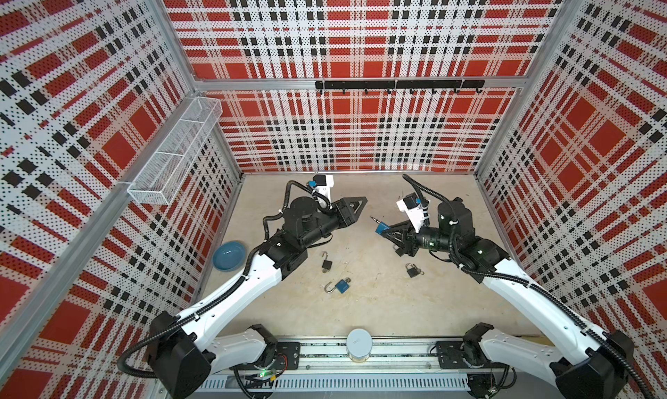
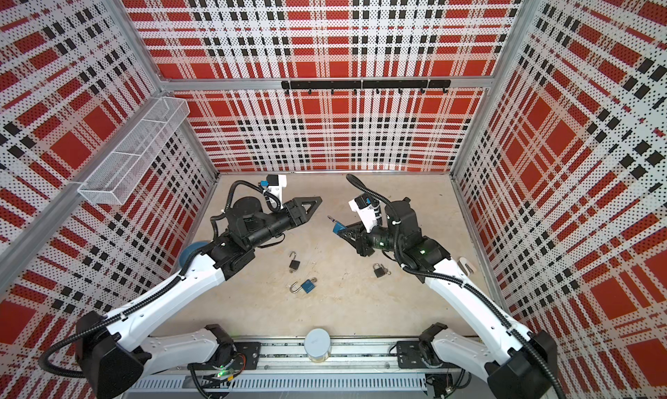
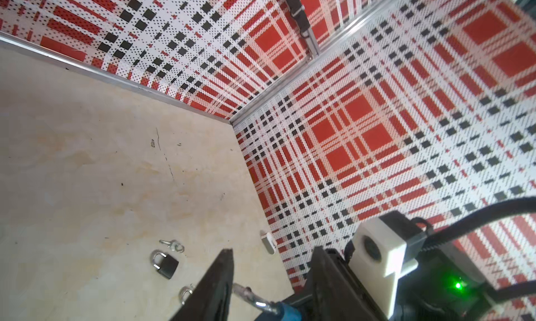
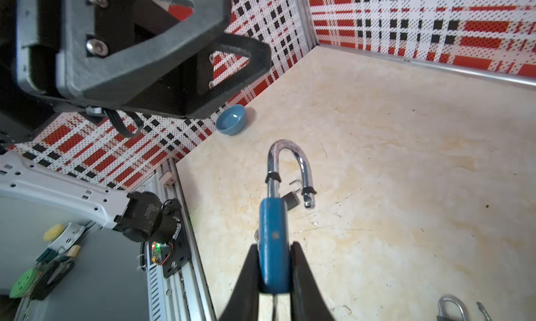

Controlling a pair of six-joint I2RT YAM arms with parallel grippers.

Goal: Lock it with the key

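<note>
Although the blue padlock is gripped by its body in the right claw above the middle of the tabletop, its shackle is seen open. The left claw is held open and empty opposite; the locking is judged not yet done.

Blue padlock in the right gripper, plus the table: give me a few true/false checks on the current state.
1. The right gripper grips the blue padlock by its body. True.
2. That padlock's shackle is snapped shut. False: it is open, with one end free of the body.
3. The left gripper holds a key. False: its jaws stand apart and empty.
4. A second blue padlock lies on the table with its shackle open. True.
5. The blue bowl sits by the right wall. False: it sits by the left wall.
</note>
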